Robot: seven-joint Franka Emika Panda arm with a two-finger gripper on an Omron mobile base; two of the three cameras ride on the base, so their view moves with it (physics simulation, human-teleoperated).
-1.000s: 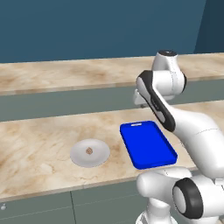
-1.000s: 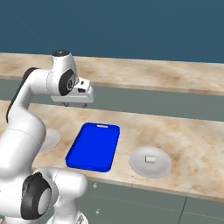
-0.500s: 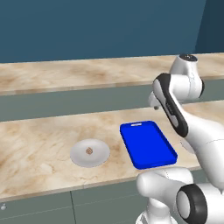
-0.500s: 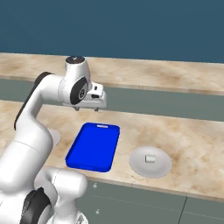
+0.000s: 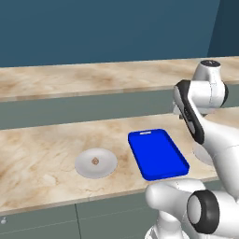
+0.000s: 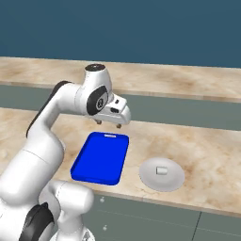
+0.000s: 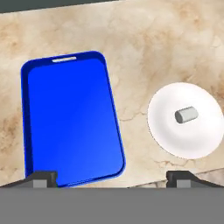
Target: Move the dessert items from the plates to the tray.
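Desserts: brown chunk (image 5: 95,161) sits mid-plate on the left plate (image 5: 107,167); whitish cylinder (image 7: 185,114) lies on its side on the right plate (image 7: 175,140).
Tray: blue tray (image 7: 70,118) flat on the desk (image 7: 148,52) between the two plates, bare, handle slot at the far end.
Fingers: fingers (image 6: 109,124) spread wide, holding nothing, up above the right side of the tray's near half.
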